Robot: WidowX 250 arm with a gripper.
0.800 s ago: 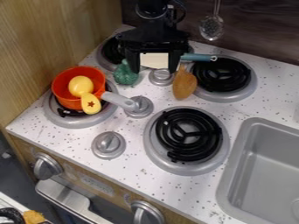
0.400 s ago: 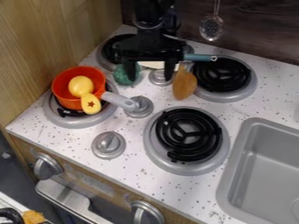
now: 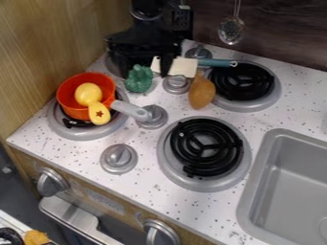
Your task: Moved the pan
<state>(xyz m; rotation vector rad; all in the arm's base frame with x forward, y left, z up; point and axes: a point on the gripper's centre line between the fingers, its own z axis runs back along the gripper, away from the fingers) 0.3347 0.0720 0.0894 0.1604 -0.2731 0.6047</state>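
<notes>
Grasping the round orange plastic pan [image 3: 75, 113] near the white stovetop's [image 3: 140, 141] left edge likely comes first, needing the empty, wide-spread black gripper [image 3: 144, 72] lowered.

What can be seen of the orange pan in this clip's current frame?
The pan is round and deep, orange-red, plastic-looking, with a pale grey handle pointing right, its end over the knob beside the burner. It stands upright on the front-left burner. A yellow rounded thing lies inside, and a yellow piece with a star-shaped cutout laps over its rim.
</notes>
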